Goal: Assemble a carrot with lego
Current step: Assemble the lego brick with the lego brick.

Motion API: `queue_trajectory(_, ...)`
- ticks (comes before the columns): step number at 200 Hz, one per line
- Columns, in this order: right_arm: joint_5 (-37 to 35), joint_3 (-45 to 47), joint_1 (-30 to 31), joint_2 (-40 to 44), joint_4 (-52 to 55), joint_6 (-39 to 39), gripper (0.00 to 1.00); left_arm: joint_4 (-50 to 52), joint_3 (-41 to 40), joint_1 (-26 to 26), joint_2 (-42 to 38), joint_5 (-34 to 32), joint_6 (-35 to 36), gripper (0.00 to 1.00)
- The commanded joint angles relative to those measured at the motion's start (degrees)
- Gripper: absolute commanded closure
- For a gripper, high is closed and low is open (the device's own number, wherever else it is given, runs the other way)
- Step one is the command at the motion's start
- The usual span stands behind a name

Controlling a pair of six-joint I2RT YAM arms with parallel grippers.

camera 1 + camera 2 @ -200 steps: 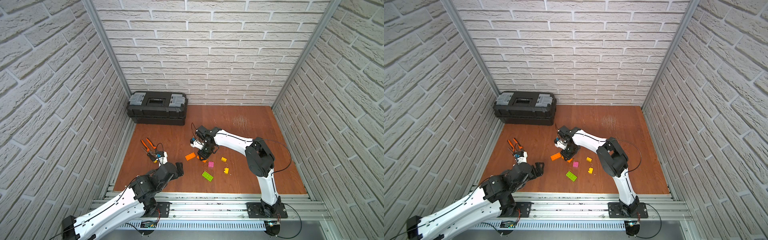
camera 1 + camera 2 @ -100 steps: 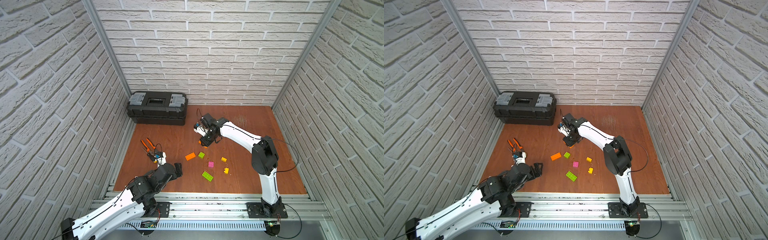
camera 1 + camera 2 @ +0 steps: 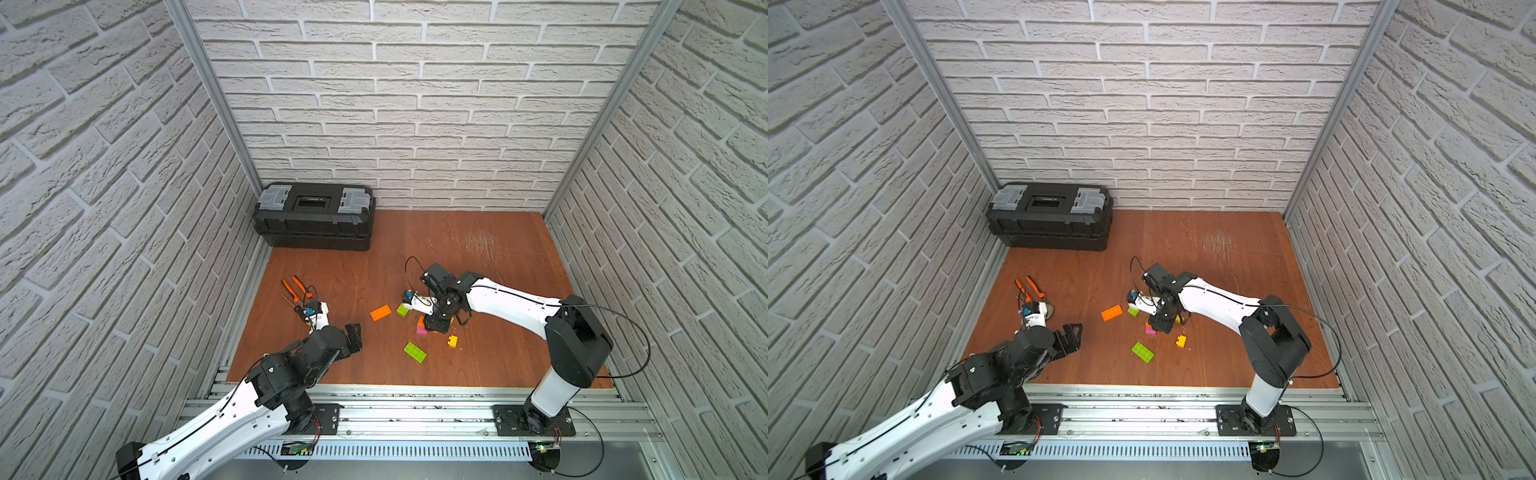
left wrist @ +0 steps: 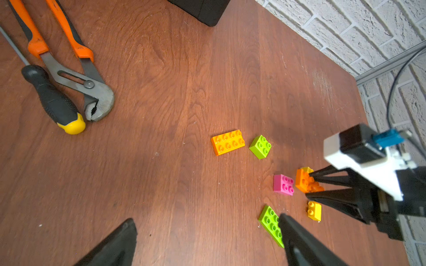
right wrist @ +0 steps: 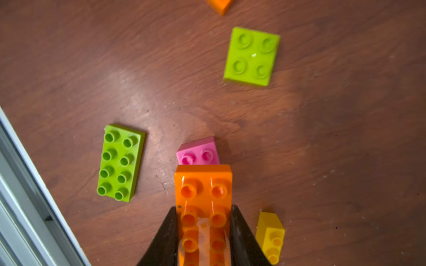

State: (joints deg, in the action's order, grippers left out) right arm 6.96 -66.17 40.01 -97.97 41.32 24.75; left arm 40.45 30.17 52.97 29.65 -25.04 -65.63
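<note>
Arm R (image 3: 511, 303) angled down, R jaws gripping orange brick (image 5: 202, 191); L jaws spread wide.

Two near-identical high views over the whole table (image 3: 457, 257) — wrist cameras close, on the same lego (image 5: 121, 162)

Right claw (image 5: 203, 207) tight: pink brick (image 5: 198, 153) right at the tip of its clamped orange brick (image 5: 202, 184), yellow brick (image 5: 270, 237) just beside one finger, long green brick (image 5: 121, 162) near the opposite side with a bare strip between. Small green brick (image 5: 252, 56) ahead, apart. Left claw (image 4: 206, 218), jaws wide: bare tabletop (image 4: 184, 92) ahead up to the loose orange brick (image 4: 227, 142); pliers (image 4: 76, 69) and screwdriver (image 4: 54, 101) well off to one side.
</note>
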Motion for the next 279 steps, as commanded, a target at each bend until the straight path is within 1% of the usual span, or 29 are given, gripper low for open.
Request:
queue_trajectory(1,-2.47,-0.77,1.64,0.17,-3.69,5.87,0.98,1.08,1.56,0.22,-1.19,-1.04,0.76,0.02)
queue_trajectory(34,-4.84,-3.27,2.77,-2.39,-3.00,8.15,0.98,1.61,0.98,0.21,-3.31,-1.25,0.26,0.02)
queue_trajectory(52,-5.45,-4.93,2.98,-3.33,-2.05,8.14,0.98,1.89,0.62,0.22,-4.31,-1.29,0.02,0.02)
queue_trajectory(56,-5.53,-5.37,3.00,-3.71,-1.62,10.12,0.98,1.93,0.52,0.28,-4.50,-1.29,0.01,0.02)
queue_trajectory(73,-5.94,-6.79,2.96,-4.75,-0.08,11.26,0.98,2.23,0.11,0.26,-5.10,-1.27,-0.38,0.02)
queue_trajectory(113,-4.51,-8.39,2.98,-5.87,2.02,11.59,0.98,2.36,-0.54,0.24,-5.41,-1.14,-0.80,0.02)
queue_trajectory(154,-3.22,-7.53,3.00,-6.22,3.02,11.43,0.97,2.71,-0.65,0.25,-5.22,-1.10,-0.88,0.02)
queue_trajectory(279,-2.83,-6.47,3.30,-7.70,3.10,10.14,0.98,2.67,-0.90,0.22,-4.84,-0.97,-1.28,0.02)
